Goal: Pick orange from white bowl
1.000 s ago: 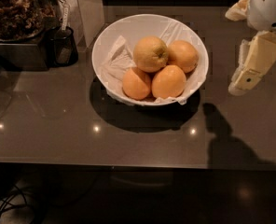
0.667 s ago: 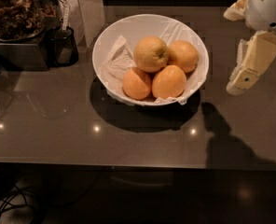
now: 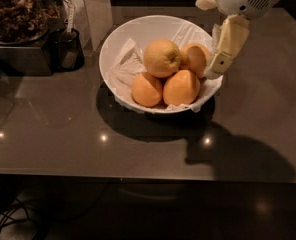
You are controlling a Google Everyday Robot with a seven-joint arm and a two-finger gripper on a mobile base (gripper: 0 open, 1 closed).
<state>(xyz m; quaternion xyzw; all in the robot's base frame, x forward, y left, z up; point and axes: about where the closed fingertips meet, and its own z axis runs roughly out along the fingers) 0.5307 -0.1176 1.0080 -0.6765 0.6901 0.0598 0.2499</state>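
The orange (image 3: 161, 58), large, pale and dimpled, sits on top of three smaller, deeper-orange fruits in the white bowl (image 3: 109, 48), which is lined with crumpled white paper. The bowl stands at the middle back of the dark glossy table (image 3: 63, 134). My gripper (image 3: 211, 36) hangs over the bowl's right rim, right of the orange and apart from it. Its cream fingers (image 3: 227, 44) are spread apart and hold nothing. The lower finger covers part of the right-hand fruit (image 3: 194, 59).
A dark tray of dried plant matter (image 3: 15, 11) and a small black cup (image 3: 68, 48) stand at the back left, next to a white post (image 3: 88, 9). Cables (image 3: 8, 219) lie below the table's front edge.
My gripper has moved left, from beside the bowl to over its right rim. The fruits and the bowl have not moved.
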